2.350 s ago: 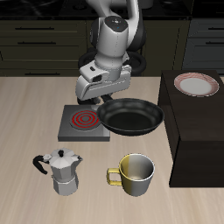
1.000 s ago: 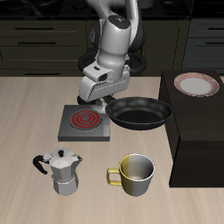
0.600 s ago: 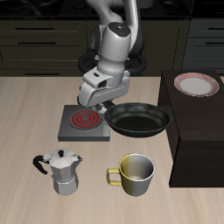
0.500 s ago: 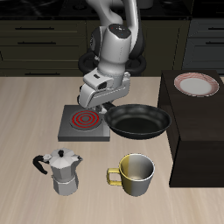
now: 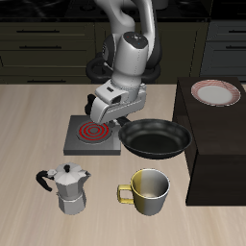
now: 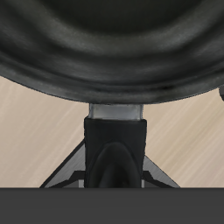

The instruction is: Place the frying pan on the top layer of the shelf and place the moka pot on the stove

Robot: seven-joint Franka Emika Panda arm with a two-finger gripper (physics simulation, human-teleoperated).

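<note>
Exterior view: black round frying pan [image 5: 154,138], long handle clamped in the jaws, is drifting toward the dark boxy shelf [image 5: 219,144] and sinking slightly. Transfer is progressing; the faceted silver moka pot [image 5: 67,188] is waiting untouched on the desk.

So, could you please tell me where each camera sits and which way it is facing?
Exterior view: sits in front of the table and above it, looking down and back at the frying pan, stove, moka pot and shelf; the arm and its end effector show.
Wrist view: sits on the end effector, looking along it at the pan's bowl and handle over the table; part of the end effector itself can be made out.
Shared: the frying pan.
</note>
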